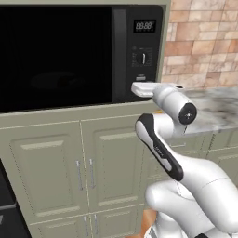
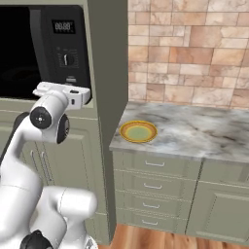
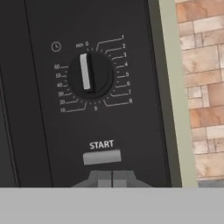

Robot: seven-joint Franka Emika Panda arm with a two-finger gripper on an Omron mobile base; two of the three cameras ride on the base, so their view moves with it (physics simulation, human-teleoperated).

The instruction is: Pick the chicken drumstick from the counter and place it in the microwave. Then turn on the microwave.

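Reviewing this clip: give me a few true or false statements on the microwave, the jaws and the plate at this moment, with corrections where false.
1. The microwave door is shut. True.
2. The gripper has its jaws wide open. False: the jaws are closed together, just below the START button.
3. The timer dial has its pointer near the top of its scale. True.
4. The yellow-green plate sits inside the microwave. False: it rests on the counter, right of the cabinet column.
5. The chicken drumstick lies on the plate. False: the plate is bare.
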